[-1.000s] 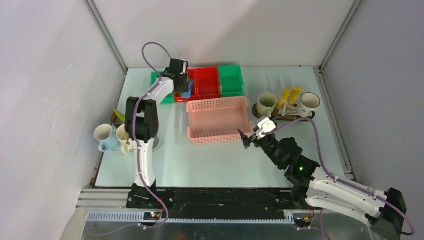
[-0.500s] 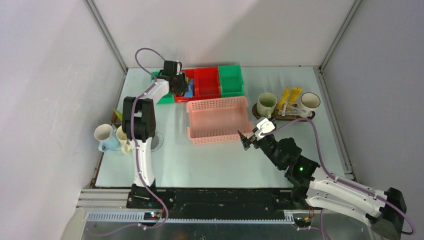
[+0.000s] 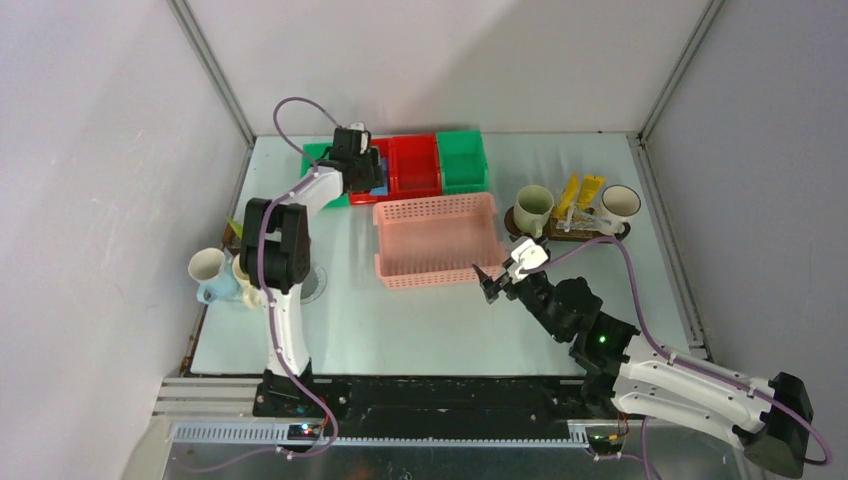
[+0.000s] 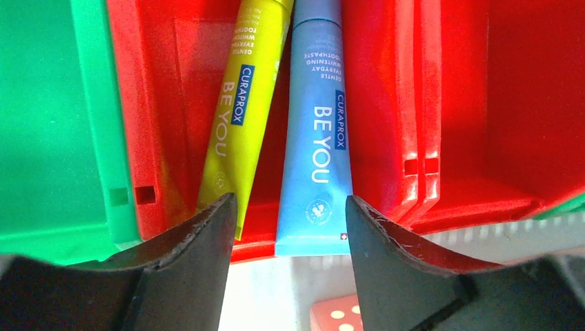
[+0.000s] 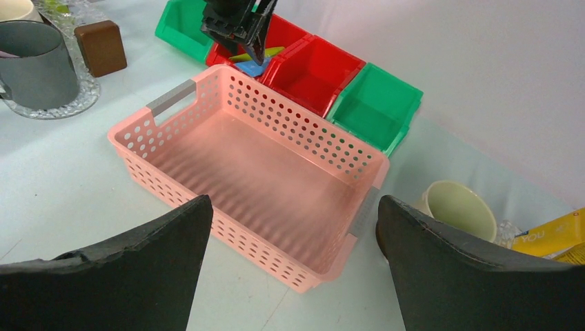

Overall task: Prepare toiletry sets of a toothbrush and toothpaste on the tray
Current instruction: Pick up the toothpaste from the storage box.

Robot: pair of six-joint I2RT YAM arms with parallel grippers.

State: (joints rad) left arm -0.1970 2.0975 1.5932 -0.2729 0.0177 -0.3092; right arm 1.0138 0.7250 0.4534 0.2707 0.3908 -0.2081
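A blue toothpaste tube (image 4: 314, 138) and a yellow one (image 4: 241, 103) lie side by side in a red bin (image 4: 376, 83). My left gripper (image 4: 290, 214) hovers open over the bin's near rim, its fingers on either side of the blue tube's flat end and not touching it. At the back right, the dark tray (image 3: 572, 235) carries a cream mug (image 3: 533, 208), a white mug (image 3: 620, 203), yellow tubes (image 3: 580, 190) and a thin clear toothbrush (image 3: 585, 218). My right gripper (image 3: 497, 280) is open and empty by the pink basket's near right corner.
The pink lattice basket (image 3: 435, 240) sits mid-table. Red and green bins (image 3: 462, 160) line the back edge. At the left stand several mugs (image 3: 207, 265), a clear disc (image 3: 312, 285), a dark mug (image 5: 34, 58) and a brown block (image 5: 101, 45).
My left gripper has shifted slightly at the red bin's front and its jaws have spread wider. The right arm has hardly moved.
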